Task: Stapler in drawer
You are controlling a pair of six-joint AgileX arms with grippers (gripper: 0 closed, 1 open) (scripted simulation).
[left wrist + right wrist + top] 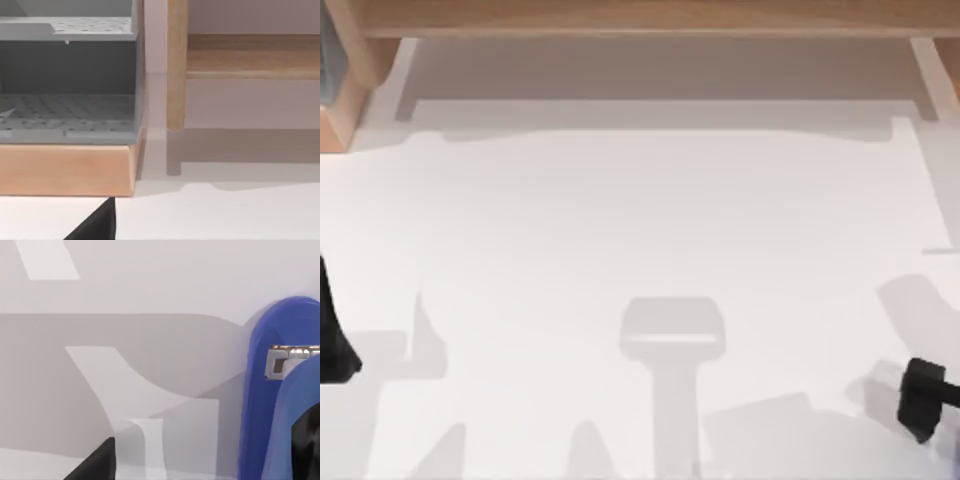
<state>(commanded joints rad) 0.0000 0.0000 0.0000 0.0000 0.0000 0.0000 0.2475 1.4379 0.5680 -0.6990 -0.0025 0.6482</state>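
Right gripper (923, 398) beside blue stapler (270, 390) (left arm (334, 340) parked)

Left gripper (335, 350) parked at left edge, right gripper (923, 397) low (near right)

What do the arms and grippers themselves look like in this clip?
Both are plain matte black, with no visible markings or cables. The left gripper is a dark tapering shape at the table's left edge; the right gripper is a blocky black piece at the lower right. Each wrist view catches a black angular finger.
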